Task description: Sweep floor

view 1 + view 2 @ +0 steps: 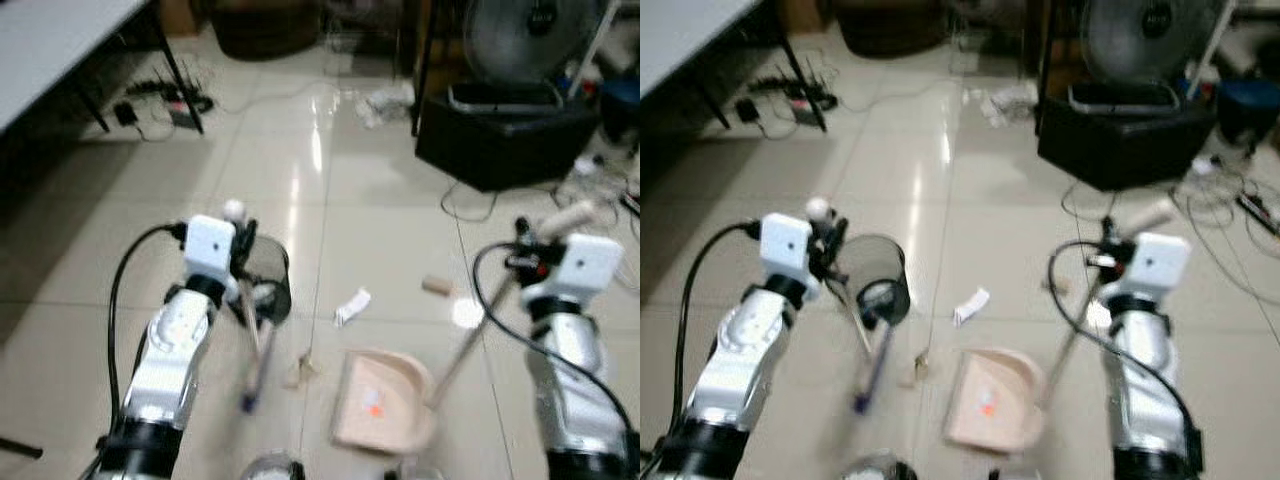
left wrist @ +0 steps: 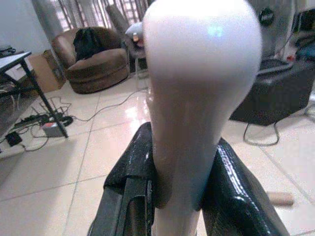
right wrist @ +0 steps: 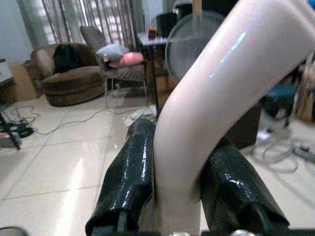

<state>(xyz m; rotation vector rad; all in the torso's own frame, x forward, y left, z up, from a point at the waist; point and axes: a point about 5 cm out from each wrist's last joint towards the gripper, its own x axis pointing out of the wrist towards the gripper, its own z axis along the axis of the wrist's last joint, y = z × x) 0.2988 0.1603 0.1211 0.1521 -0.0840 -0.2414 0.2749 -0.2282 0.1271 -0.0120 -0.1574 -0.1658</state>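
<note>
Gripping check: both pairs of black fingers are clamped on handles, with no slack visible in either wrist view.
Left gripper: fingers closed narrow around the broom handle just below its rounded white top — the pads touch it on both sides.
Right gripper: fingers pinched on the dustpan handle at its pale curved grip, contact on both sides.
Broom: slants from the left gripper down toward the robot, its lower end near the floor at about 8 o'clock from the dustpan; the head is too blurred to read.
Dustpan: pink tray lying on the tiles, an orange scrap inside, its long stick rising toward 2 o'clock to the right gripper.
Litter: a white crumpled scrap at 12 o'clock from the pan, a tan piece at 1 o'clock, a small brown bit just beside the pan at 9 o'clock.
Wire basket: dark, right behind the broom handle.
Step in hand, as judged: gathering litter into the pan.
Doing it well: hold the pan lip flat on the tile — short, low strokes toward its mouth, and keep the handle from catching the basket.
</note>
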